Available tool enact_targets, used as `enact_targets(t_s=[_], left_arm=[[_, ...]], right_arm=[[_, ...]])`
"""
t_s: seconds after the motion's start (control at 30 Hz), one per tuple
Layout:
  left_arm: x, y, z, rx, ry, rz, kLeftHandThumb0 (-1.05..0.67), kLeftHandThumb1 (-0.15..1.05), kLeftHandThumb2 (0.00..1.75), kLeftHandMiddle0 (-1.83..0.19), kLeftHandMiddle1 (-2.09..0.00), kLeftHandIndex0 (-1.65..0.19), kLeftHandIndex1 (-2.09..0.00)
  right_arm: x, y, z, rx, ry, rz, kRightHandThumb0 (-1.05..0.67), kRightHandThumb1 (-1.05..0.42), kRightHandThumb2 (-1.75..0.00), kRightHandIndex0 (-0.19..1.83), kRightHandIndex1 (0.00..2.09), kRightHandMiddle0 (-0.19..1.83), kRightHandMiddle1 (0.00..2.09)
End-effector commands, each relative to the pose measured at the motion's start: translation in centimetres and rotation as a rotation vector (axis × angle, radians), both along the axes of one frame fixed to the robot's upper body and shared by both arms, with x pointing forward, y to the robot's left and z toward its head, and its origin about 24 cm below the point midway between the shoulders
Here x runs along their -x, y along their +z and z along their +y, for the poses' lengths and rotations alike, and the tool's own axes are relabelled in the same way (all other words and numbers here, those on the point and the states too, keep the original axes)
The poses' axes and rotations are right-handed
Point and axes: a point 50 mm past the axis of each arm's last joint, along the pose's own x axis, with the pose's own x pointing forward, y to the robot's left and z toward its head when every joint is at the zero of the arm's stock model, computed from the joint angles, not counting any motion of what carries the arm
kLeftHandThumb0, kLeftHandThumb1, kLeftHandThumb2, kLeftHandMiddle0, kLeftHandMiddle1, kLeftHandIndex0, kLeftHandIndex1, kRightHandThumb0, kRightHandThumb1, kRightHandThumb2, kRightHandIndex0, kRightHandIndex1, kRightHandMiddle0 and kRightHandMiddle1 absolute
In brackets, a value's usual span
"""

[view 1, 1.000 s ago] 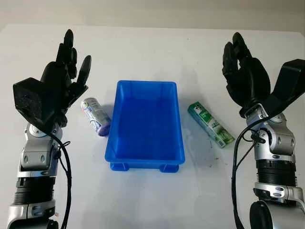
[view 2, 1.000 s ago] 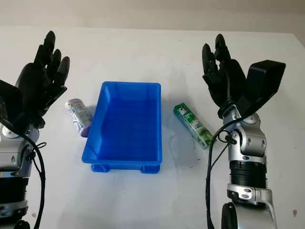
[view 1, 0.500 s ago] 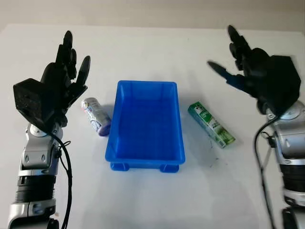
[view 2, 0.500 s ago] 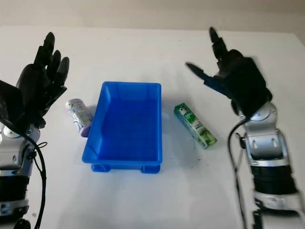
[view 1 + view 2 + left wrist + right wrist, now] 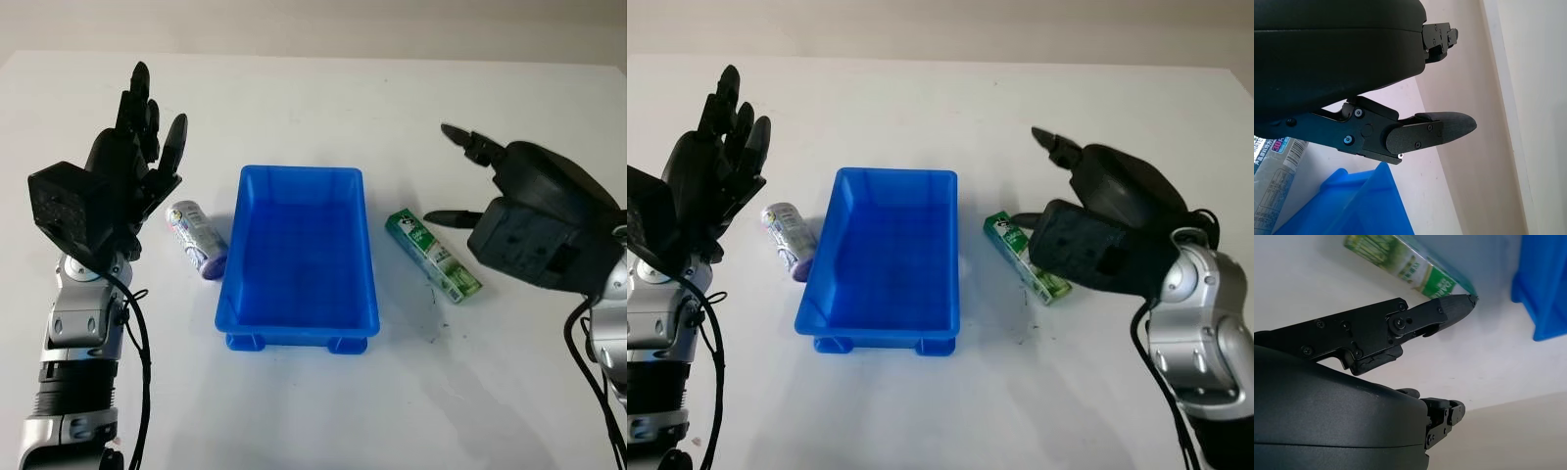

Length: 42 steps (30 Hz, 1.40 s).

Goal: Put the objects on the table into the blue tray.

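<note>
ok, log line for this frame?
phase: reach | right hand: open, over green box, no contact | left hand: open, raised beside purple-capped tube | blue tray: empty

Bright, even light; soft shadows

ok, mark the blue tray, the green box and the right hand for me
blue tray point(image 5: 296, 333), left eye view, bare near rim.
green box point(image 5: 421, 246), left eye view, middle of its top face.
right hand point(image 5: 534, 220), left eye view, back of the palm shell.
</note>
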Motion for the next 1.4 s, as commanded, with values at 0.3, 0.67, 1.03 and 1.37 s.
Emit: enact_targets(t_s=[0.3, 0.67, 1.03, 1.37], left_arm=[[-0.2, 0.6, 0.1, -0.002, -0.002, -0.031, -0.57, 1.05, 0.53, 0.13, -0.05, 0.14, -0.05], [-0.2, 0.7, 0.2, -0.009, 0.002, -0.034, -0.57, 1.05, 0.52, 0.11, -0.06, 0.13, -0.06], [-0.2, 0.7, 0.0, -0.005, 0.0, -0.032, -0.57, 1.05, 0.52, 0.11, -0.06, 0.13, -0.05], [-0.3, 0.7, -0.1, -0.006, -0.001, -0.034, -0.57, 1.05, 0.52, 0.13, -0.05, 0.14, -0.05]], right_arm=[[-1.3, -3.1, 0.9, 0.091, -0.036, 0.066, -0.74, -1.02, -0.05, 0.36, 0.17, 0.26, 0.06], [-2.2, -5.4, 1.4, 0.207, 0.032, 0.192, -0.81, -1.05, -0.1, -0.19, 1.5, 0.22, 0.39], [-1.9, -6.0, 2.0, 0.365, 0.086, 0.148, -0.76, -1.05, -0.09, -0.11, 1.94, -0.05, 1.4], [-1.5, -5.3, 2.2, 0.388, 0.108, 0.003, -0.54, -1.04, -0.07, 0.68, 2.09, 0.2, 2.08]])
